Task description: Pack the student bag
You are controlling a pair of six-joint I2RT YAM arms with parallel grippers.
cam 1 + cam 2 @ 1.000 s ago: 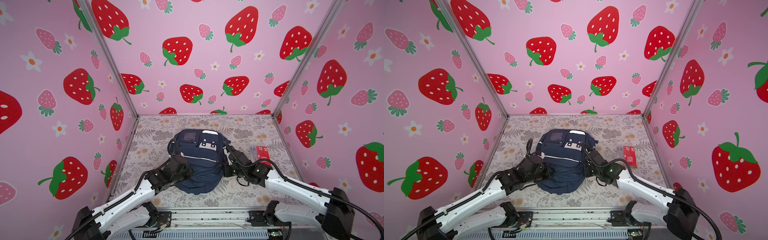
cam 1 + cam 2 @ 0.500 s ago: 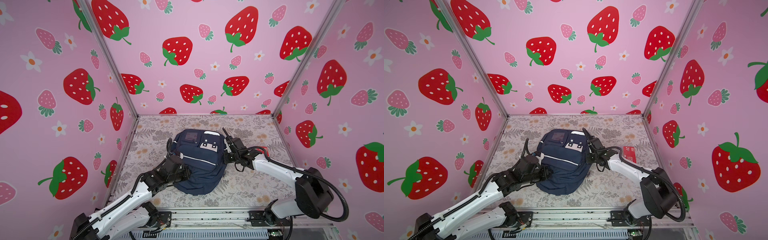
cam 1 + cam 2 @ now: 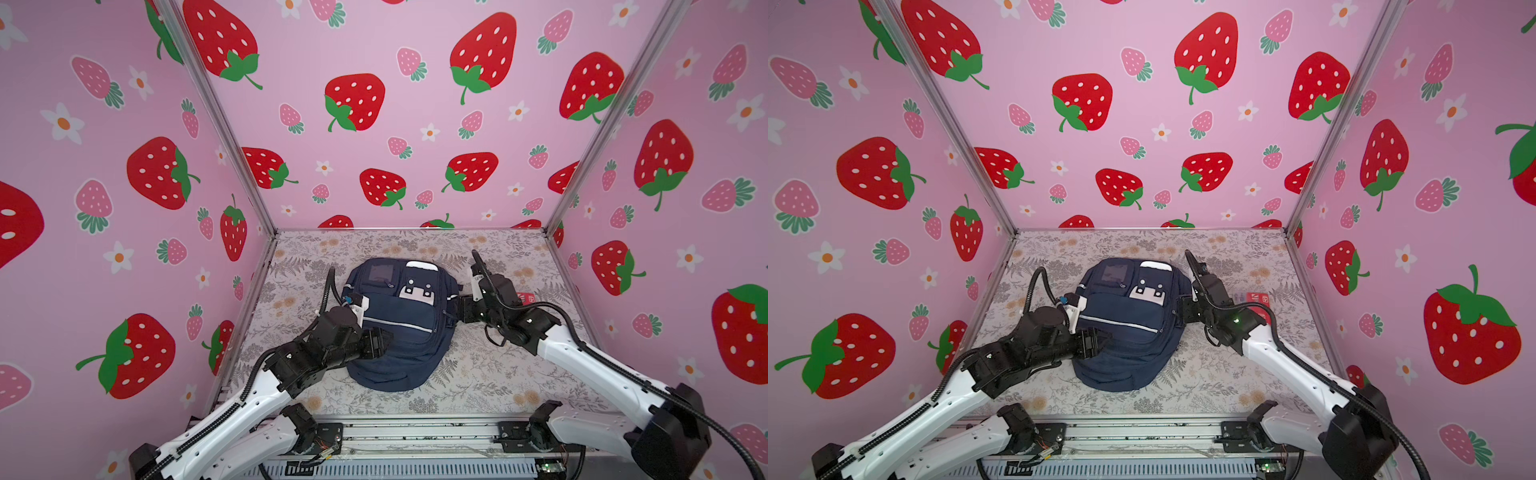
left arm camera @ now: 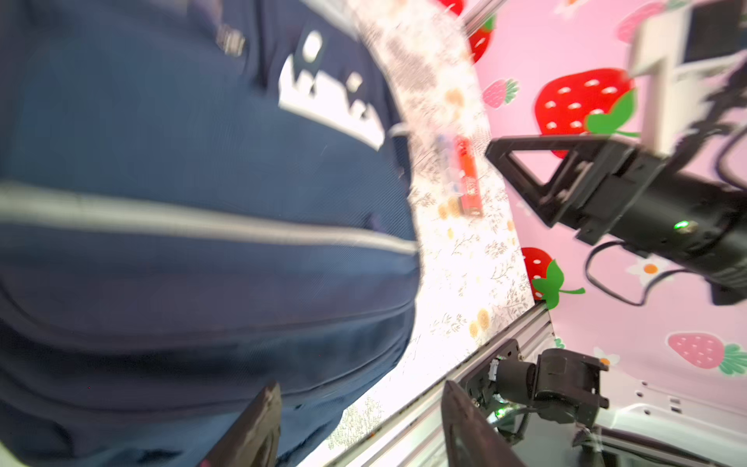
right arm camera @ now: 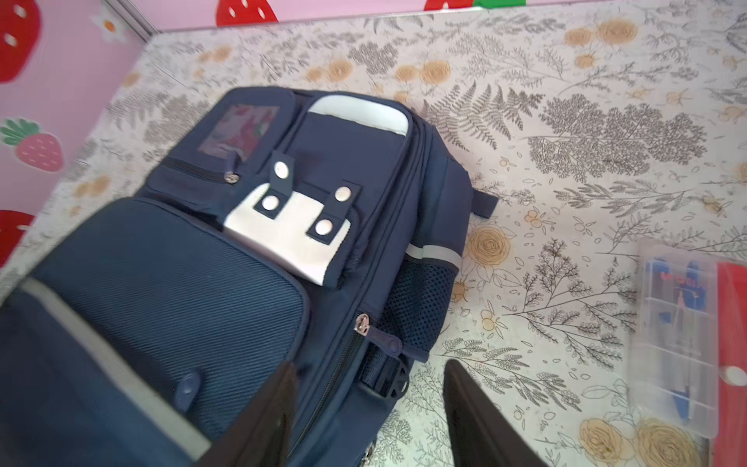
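**Packing cell, both arms at the bag.** We see the student bag (image 3: 399, 332) lying flat and front-up near the middle of the floral table (image 3: 478, 374). Its white top patch (image 3: 422, 266) points toward the back wall, and its rounded lower end points toward the arm bases. The cartoon-face patch (image 5: 291, 238) and a silver stripe (image 4: 202, 222) mark its front.

The left gripper (image 3: 380, 340) sits over the bag's left flank in both top views. In the left wrist view (image 4: 361, 388) we find its two dark fingers well apart with nothing between them, one of them over navy fabric. We cannot tell whether that finger touches the cloth.

The right gripper (image 3: 1183, 309) stands at the bag's right side. In the right wrist view (image 5: 370, 366) its jaws are likewise spread and grip nothing. One finger lies over the front pocket, and the side strap and table show in the gap.

A red-and-clear case (image 5: 687, 343) lies on the table to the right of the bag, apart from it.
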